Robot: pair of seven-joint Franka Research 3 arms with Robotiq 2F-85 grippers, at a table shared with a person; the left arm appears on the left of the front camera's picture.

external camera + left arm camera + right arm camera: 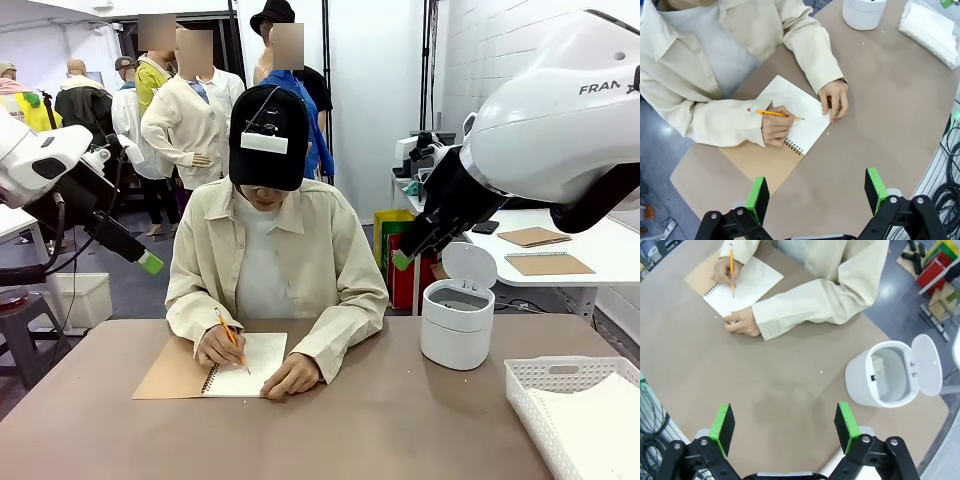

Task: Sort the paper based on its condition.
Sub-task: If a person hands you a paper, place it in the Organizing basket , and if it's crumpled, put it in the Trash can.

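Observation:
White sheets of paper (598,420) lie in a white slotted basket (545,378) at the table's near right corner; the left wrist view has the paper (930,25) at its top right. A person writes with a pencil (229,334) on the open page of a spiral notebook (255,362). My left gripper (816,192) hangs open and empty high over the table, near the notebook (805,125). My right gripper (784,426) is also open and empty, above bare table beside the white bin (890,372). In the front view the left gripper (140,255) and right gripper (405,252) are raised at either side of the person.
The round white bin (456,322) stands at the right with its lid flipped up; something pale and crumpled (878,365) lies inside. The person's arms and hands (835,100) rest on the far side of the brown table (380,420). Closed brown notebooks (545,263) lie on another table behind.

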